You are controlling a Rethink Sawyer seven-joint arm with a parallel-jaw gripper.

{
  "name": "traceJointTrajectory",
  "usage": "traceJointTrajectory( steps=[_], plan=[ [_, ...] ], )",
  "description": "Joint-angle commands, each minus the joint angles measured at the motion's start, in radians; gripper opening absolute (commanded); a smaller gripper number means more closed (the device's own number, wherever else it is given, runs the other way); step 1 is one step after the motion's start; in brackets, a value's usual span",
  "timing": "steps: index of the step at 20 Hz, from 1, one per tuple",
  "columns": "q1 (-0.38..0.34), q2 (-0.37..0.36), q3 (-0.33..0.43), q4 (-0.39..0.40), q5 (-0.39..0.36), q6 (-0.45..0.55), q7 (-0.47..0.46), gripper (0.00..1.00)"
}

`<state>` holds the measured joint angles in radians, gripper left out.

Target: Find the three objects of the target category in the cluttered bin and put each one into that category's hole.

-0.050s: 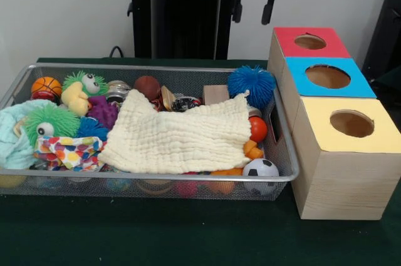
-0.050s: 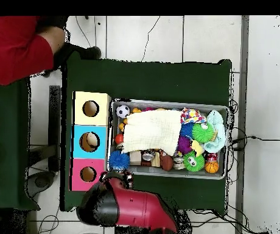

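Gripper: gripper (image 1: 254,8) hangs high behind the bin, holding nothing; two black fingers (image 1: 270,7) apart.
Bin: wire mesh bin (image 1: 150,179) on green table (image 1: 156,235); cream cloth (image 1: 182,138) lies over the toys; blue spiky ball (image 1: 250,86) and soccer ball (image 1: 260,169) at the end nearest the boxes.
Boxes: red box (image 1: 310,42), blue box (image 1: 328,77), yellow box (image 1: 352,124) in a row beside the bin, each with a round hole.
Edge: person's red sleeve (image 2: 14,49) in overhead view.

— What fills the wire bin (image 1: 285,178) on the green table (image 1: 188,235)?

— A cream cloth (image 1: 182,138) draped over toys: a soccer ball (image 1: 260,169) at the front corner, a blue spiky ball (image 1: 250,86) behind, a small basketball (image 1: 46,86) far left.

— And beside it?

— Three wooden boxes with round holes, topped red (image 1: 310,42), blue (image 1: 329,77) and yellow (image 1: 351,125). The gripper (image 1: 254,6) hangs above, jaws apart.
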<state>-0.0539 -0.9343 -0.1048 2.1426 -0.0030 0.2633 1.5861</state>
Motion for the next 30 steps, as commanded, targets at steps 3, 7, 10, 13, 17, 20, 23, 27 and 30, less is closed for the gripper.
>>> traceJointTrajectory(
  steps=[3, 7, 10, 13, 17, 20, 23, 27, 30],
  plan=[
    [-0.108, 0.177, 0.008, -0.110, 0.024, -0.113, 0.188, 1.00],
    [-0.147, 0.199, 0.024, -0.115, 0.034, -0.157, 0.198, 1.00],
    [-0.171, 0.221, 0.034, -0.127, 0.037, -0.188, 0.201, 1.00],
    [-0.199, 0.252, 0.054, -0.134, 0.046, -0.223, 0.210, 1.00],
    [-0.222, 0.299, 0.075, -0.140, 0.063, -0.286, 0.234, 1.00],
    [-0.240, 0.338, 0.092, -0.140, 0.070, -0.363, 0.261, 1.00],
    [-0.262, 0.390, 0.099, -0.160, 0.065, -0.437, 0.267, 1.00],
    [-0.285, 0.461, 0.096, -0.204, 0.061, -0.474, 0.243, 1.00],
    [-0.303, 0.512, 0.097, -0.221, 0.056, -0.482, 0.227, 1.00]
  ],
)
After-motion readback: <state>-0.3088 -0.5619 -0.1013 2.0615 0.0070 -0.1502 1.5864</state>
